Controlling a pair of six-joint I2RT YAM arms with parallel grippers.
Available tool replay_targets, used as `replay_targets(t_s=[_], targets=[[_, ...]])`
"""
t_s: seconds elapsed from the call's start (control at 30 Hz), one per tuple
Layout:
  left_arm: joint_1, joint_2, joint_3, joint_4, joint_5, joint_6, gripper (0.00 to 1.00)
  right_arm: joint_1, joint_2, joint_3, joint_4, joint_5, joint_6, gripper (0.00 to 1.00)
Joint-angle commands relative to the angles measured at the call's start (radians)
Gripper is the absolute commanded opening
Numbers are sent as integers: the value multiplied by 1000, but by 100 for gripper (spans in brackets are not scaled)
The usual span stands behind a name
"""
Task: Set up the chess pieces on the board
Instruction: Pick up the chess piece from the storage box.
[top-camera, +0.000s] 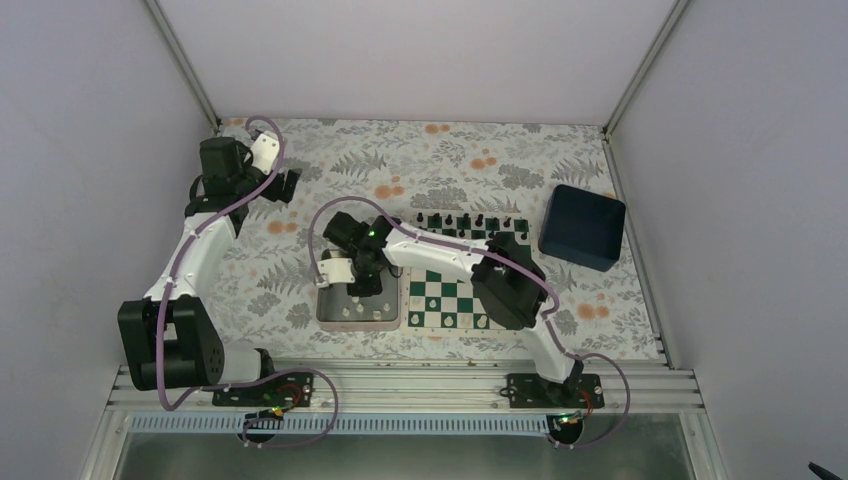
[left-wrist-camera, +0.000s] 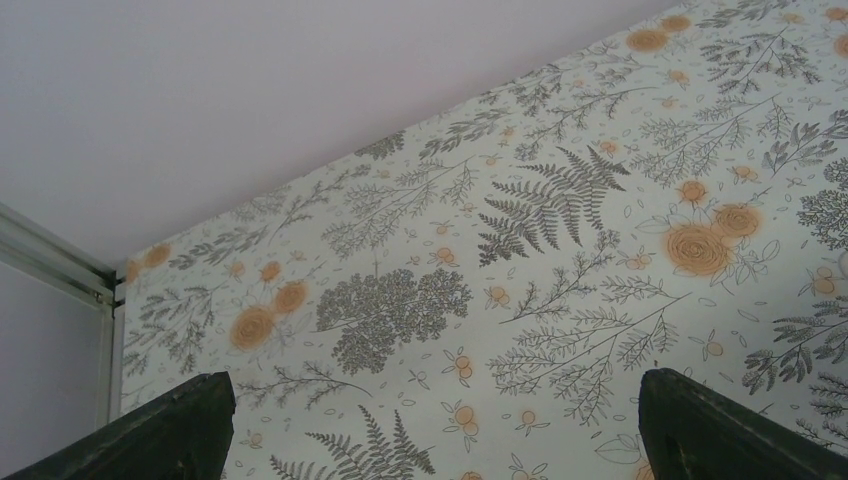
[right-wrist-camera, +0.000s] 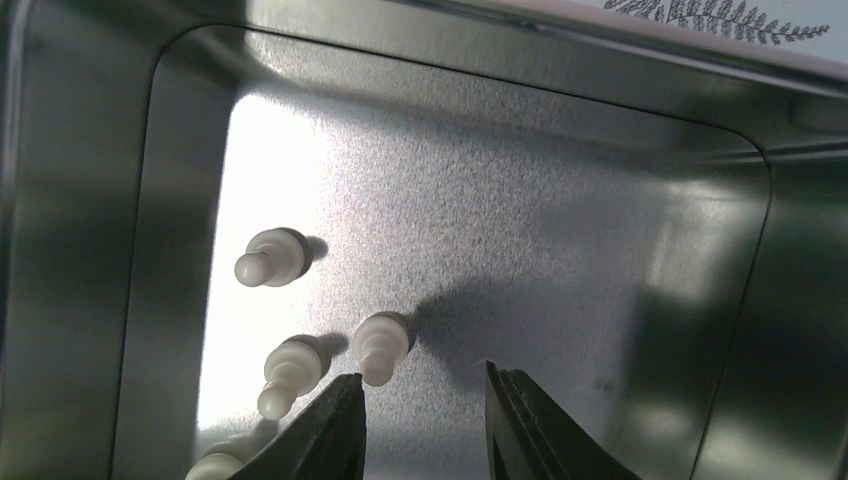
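black chess pieces (top-camera: 463, 221) lined on far edge of board (top-camera: 455, 292); white pawns (right-wrist-camera: 383, 345) left in tray (right-wrist-camera: 600, 250). right gripper (right-wrist-camera: 420, 385) over tray, fingers spread, empty. left gripper (left-wrist-camera: 432, 385) idle far left, fingers spread.

A dark blue box (top-camera: 582, 227) sits near the floral counter's (top-camera: 440, 160) right edge, and a silver tray (top-camera: 335, 318) lies near its front edge.
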Motion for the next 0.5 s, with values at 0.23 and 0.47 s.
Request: replay_targets(t_s=[0.23,0.47], targets=[[4,-22,-10,30,9,13,100,22,33,20,-2,-20,-6,33],[9,-28,-14,32,14,12,100,28,64,20,10,6,-4,28]])
